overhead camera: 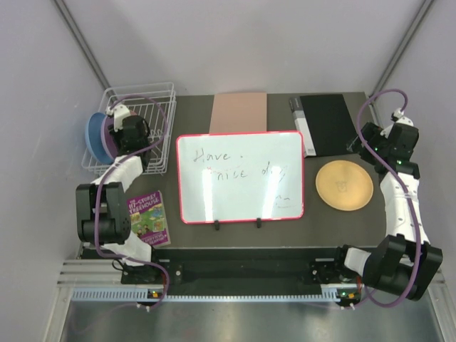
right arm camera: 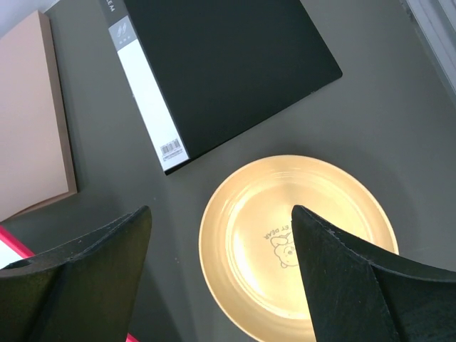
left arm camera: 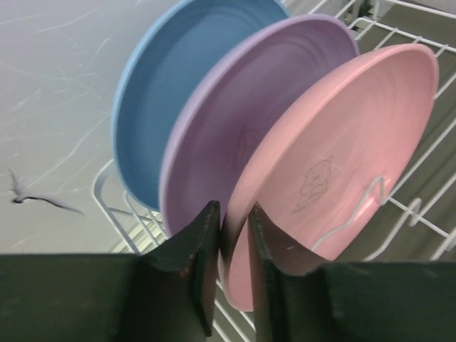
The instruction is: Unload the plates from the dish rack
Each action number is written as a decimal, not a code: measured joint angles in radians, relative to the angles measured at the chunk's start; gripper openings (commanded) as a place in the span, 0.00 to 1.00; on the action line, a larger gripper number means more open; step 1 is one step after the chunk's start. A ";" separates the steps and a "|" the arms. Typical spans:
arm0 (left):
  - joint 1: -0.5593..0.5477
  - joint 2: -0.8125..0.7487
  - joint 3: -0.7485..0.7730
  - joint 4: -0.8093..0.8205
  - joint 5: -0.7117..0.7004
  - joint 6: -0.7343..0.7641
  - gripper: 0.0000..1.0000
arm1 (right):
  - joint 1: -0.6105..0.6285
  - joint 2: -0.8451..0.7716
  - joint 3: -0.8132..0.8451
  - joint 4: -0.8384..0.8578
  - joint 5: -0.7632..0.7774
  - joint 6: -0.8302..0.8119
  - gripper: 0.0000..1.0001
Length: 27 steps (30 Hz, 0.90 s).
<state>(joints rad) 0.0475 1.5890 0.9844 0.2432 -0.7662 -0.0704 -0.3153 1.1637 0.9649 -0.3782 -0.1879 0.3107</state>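
- Left wrist view: blue plate [left arm camera: 153, 107], lilac plate [left arm camera: 235, 121] and pink plate [left arm camera: 356, 142] stand on edge in a row in the dish rack [overhead camera: 162, 107], tilted, hollow faces toward the camera.
- Left fingers [left arm camera: 203, 249] are pinching the pink plate's lower rim.
- Top view puts the rack upper left. Blue and lilac are just edge-on slivers running up-down the frame, and pink is hidden under the arm.
- Orange-yellow plate [right arm camera: 285, 242] lies flat, face up, on the right of the tabletop [overhead camera: 335, 228] near a black folder [right arm camera: 214, 64], with the right fingers [right arm camera: 92, 278] spread wide over it.
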 measured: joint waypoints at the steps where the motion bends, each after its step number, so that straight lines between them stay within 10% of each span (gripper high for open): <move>1: 0.000 0.000 0.000 0.003 -0.003 -0.002 0.07 | 0.000 0.001 0.000 0.002 -0.001 0.000 0.79; 27: -0.107 -0.087 -0.067 0.192 -0.166 0.318 0.00 | 0.000 0.010 -0.002 0.017 -0.026 0.001 0.79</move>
<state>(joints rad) -0.0597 1.5024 0.9176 0.4347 -0.9325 0.2474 -0.3153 1.1736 0.9627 -0.3614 -0.2134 0.3115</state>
